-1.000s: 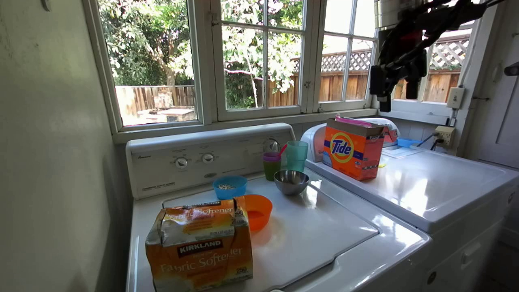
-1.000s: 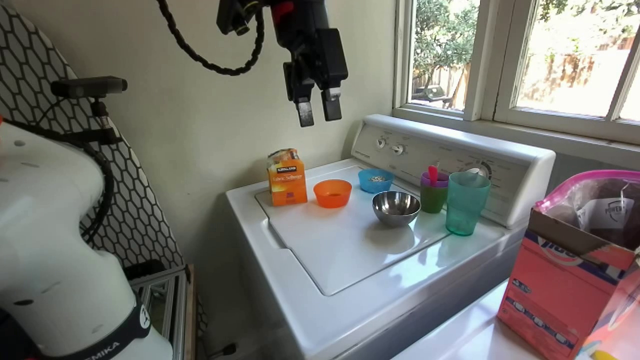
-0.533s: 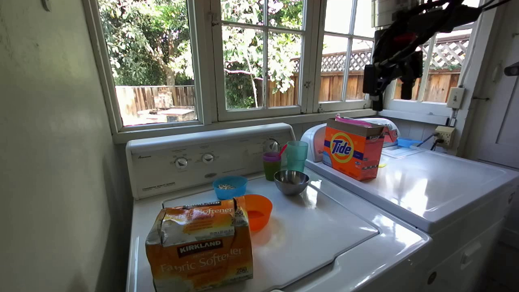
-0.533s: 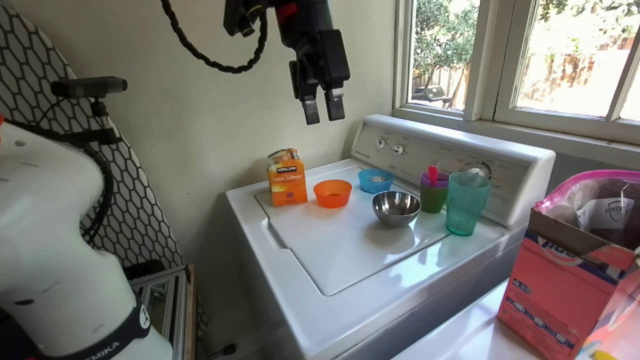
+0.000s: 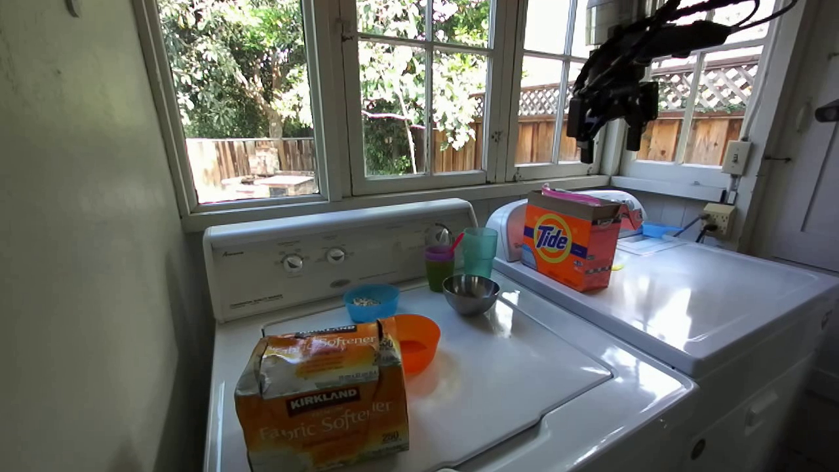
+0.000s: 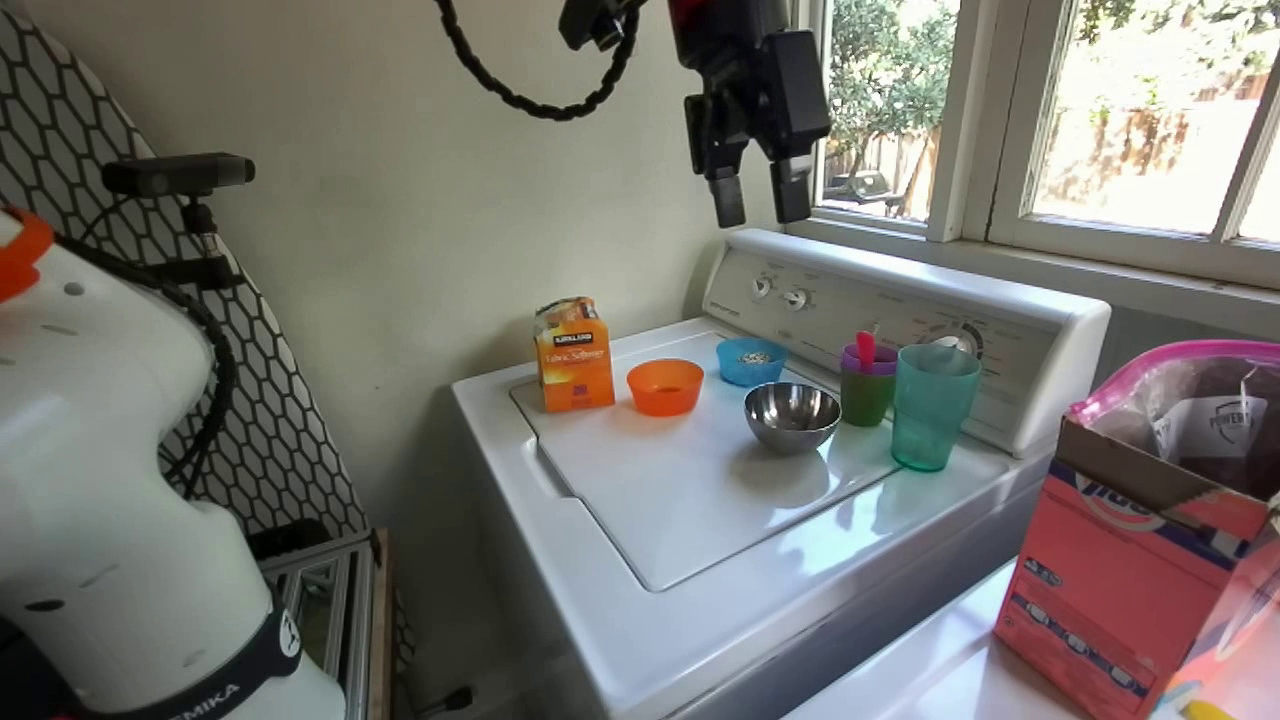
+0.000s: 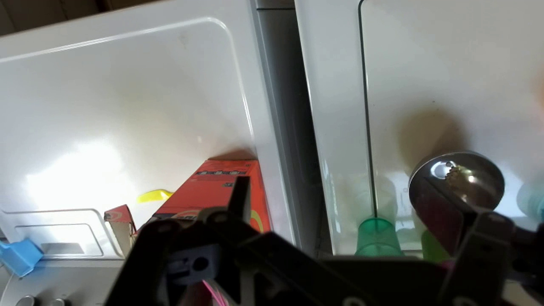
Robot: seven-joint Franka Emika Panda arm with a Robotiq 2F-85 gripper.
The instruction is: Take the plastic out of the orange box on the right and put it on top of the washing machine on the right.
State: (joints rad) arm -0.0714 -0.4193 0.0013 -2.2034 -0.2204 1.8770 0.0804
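Observation:
The orange Tide box (image 5: 567,246) stands open on the right white machine (image 5: 695,288); it also shows in an exterior view (image 6: 1120,590) and in the wrist view (image 7: 216,182). A clear plastic bag with a pink zip edge (image 6: 1215,415) sits in the box and sticks out of its top; its pink edge also shows in an exterior view (image 5: 570,195) and in the wrist view (image 7: 216,293). My gripper (image 5: 609,145) is open and empty, high above the machines. In the wrist view its fingers (image 7: 340,204) are wide apart, the left one overlapping the box.
The left machine (image 6: 640,500) holds a metal bowl (image 6: 792,418), a teal cup (image 6: 935,410), a green and purple cup (image 6: 868,385), a blue bowl (image 6: 750,361), an orange bowl (image 6: 665,388) and a softener box (image 6: 575,360). A yellow item (image 7: 154,195) and blue scoop (image 7: 21,257) lie near the Tide box.
My gripper has moved sideways and slightly up, leftward in an exterior view where the Tide box faces front, rightward toward the window where the robot base shows. It stays open. The objects have not moved.

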